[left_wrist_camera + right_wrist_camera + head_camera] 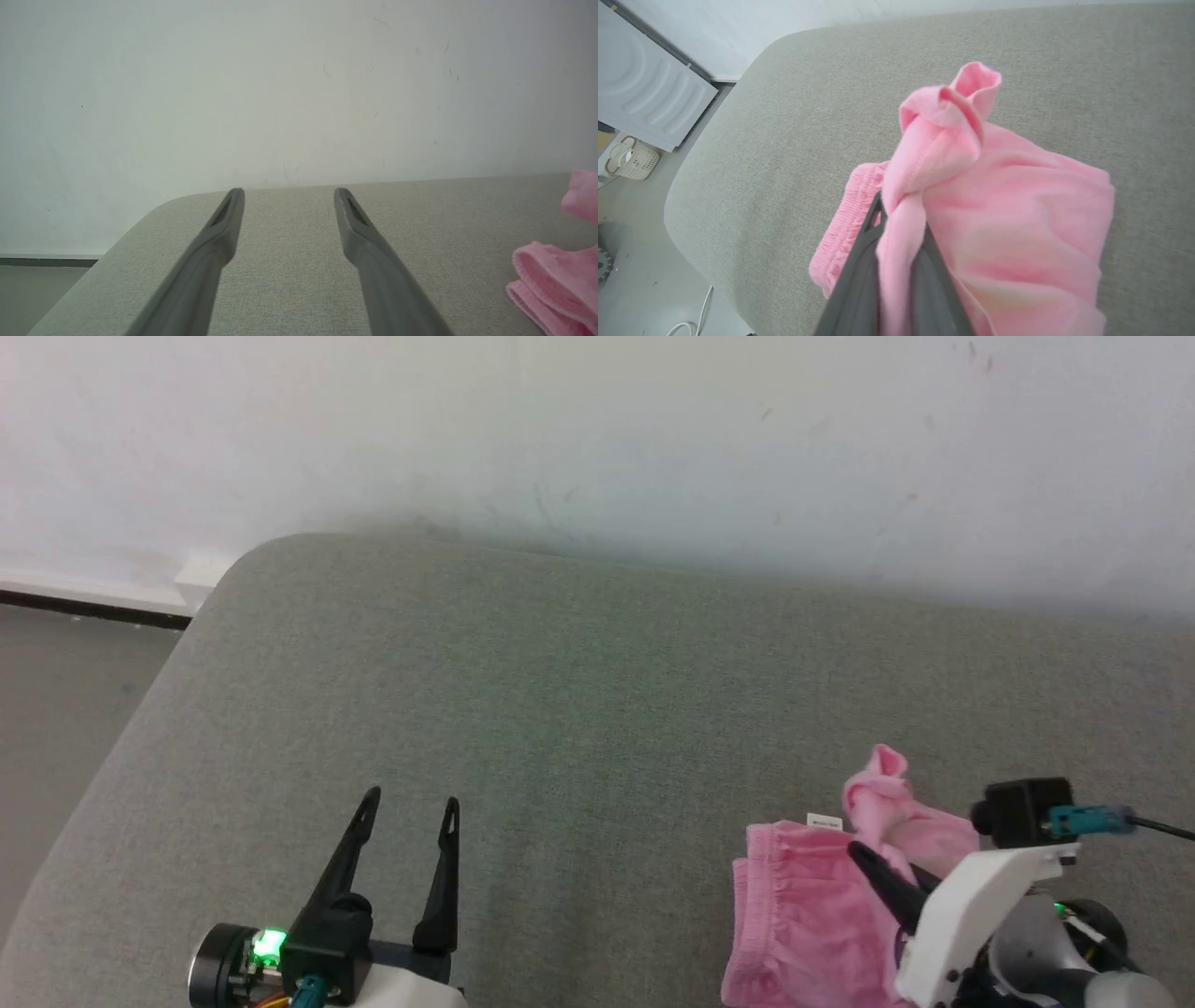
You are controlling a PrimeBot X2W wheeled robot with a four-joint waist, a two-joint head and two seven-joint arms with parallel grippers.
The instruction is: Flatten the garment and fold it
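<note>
Small pink shorts, the garment (812, 905), in soft thin cloth: bunched and creased, not flat. Pinched in the right gripper (857, 849), fingers closed tight on a twisted fold of it. Just past those fingertips, a rolled peak of cloth standing up. Below and to either side of the fingers, the rest spread loosely on the grey cushion (560, 709). Gathered elastic waistband (840, 224) to the left of the fingers in the right wrist view, resting on the cushion.

Small white care label (823, 820) at the waistband's edge, just beyond the right gripper's tip and a little to its left. Print too small to read.

Left gripper (413, 798) with fingers spread wide apart over bare cushion. Well apart from it, off to its right, the shorts.

Far to the left of the right gripper, down on the floor (640, 261) beside the cushion, a pale basket (633, 161) with loop handles. Contents impossible to tell.
</note>
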